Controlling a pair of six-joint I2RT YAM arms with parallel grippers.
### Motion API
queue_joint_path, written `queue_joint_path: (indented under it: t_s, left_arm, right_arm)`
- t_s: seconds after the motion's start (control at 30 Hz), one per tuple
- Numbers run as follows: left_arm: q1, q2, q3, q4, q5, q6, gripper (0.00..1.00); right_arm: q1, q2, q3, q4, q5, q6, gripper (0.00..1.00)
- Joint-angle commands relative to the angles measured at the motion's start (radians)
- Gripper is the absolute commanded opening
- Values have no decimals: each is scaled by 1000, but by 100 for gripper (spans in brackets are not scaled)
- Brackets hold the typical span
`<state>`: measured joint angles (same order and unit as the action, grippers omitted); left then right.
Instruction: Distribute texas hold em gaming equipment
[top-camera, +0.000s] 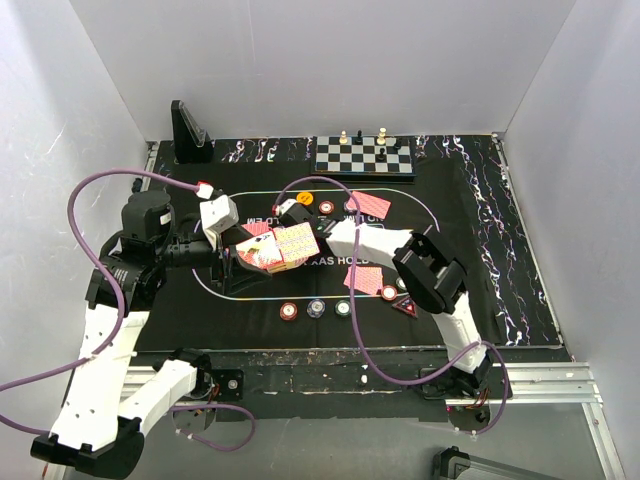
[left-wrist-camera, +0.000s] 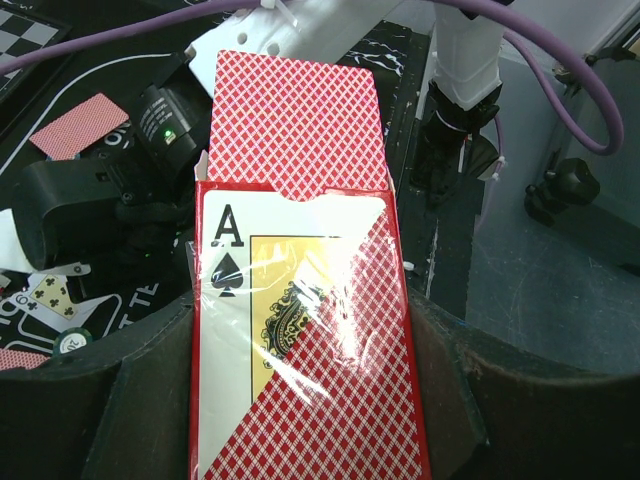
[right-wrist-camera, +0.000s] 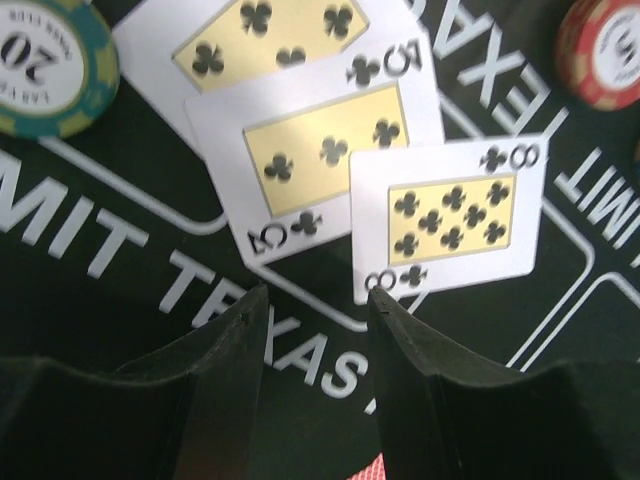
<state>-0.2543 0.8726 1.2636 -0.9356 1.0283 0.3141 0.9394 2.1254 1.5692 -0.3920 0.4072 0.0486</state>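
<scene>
Card box (left-wrist-camera: 300, 330) sits clamped in left fingers (left-wrist-camera: 130, 405).

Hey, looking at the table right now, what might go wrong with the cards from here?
1. The right hand is open with a fingertip at the edge of the eight of clubs; pulling away might drag it and the three of clubs it overlaps.
2. The left hand grips the card box with its flap open, so cards may slide out if it tips.
</scene>
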Motion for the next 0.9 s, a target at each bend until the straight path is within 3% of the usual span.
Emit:
queue_joint_path:
  t_s: [0.0, 0.2, 0.33, 0.57, 0.87]
  left_arm:
    - [7, -23, 22, 29, 10, -4, 0]
    - [7, -23, 14, 47, 16, -17, 0]
    - [6, -32, -13, 73, 18, -27, 0]
    - [6, -47, -73, 126, 19, -41, 0]
    - [7, -35, -116, 196, 24, -49, 0]
  right_arm:
    - [-34, -136, -67, -10, -122, 108, 52]
    - [-62, -275, -169, -13, -203, 212, 53]
    - [-114, -434, -169, -120, -304, 298, 62]
    - [-299, -659, -63, -284, -700, 398, 82]
    - [-346, -789, -47, -203, -1011, 556, 87]
